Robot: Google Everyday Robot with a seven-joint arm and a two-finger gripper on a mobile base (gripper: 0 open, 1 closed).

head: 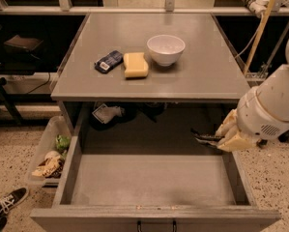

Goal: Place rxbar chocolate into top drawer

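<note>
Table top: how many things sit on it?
3: a dark blue packet at left, a yellow sponge beside it, a white bowl right of that. None looks hidden. The gripper holds the rxbar chocolate at the right side of the top drawer.
</note>
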